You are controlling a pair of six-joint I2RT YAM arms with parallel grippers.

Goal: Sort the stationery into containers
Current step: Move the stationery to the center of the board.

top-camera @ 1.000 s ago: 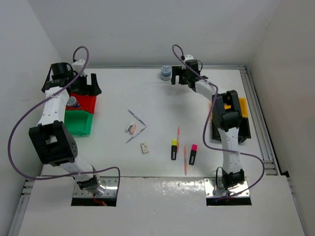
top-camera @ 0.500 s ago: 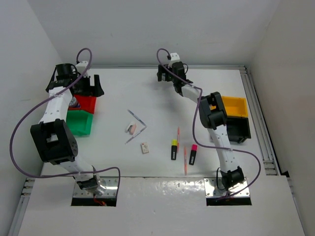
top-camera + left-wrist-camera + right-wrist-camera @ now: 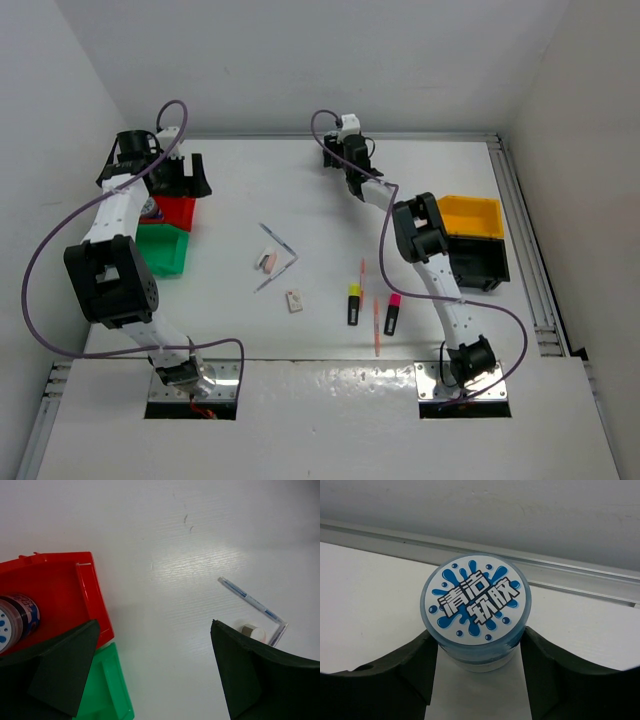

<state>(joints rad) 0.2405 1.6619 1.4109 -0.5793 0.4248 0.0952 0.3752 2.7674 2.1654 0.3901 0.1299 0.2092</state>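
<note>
My right gripper is at the far back of the table, shut on a round blue-white jar that stands on the table; its fingers press both sides. My left gripper hovers open and empty by the red bin, which holds the other jar. The green bin sits against it. Two grey pens, a pink eraser, a beige eraser, yellow and pink highlighters and two orange pencils lie mid-table.
The yellow-orange bin and the black bin stand at the right, beside the right arm. A metal rail runs along the back wall just behind the jar. White walls close in on the left, back and right.
My right gripper swung left along the back edge and came down over the jar, which now sits between its fingers. My left gripper shifted slightly over the red bin.
</note>
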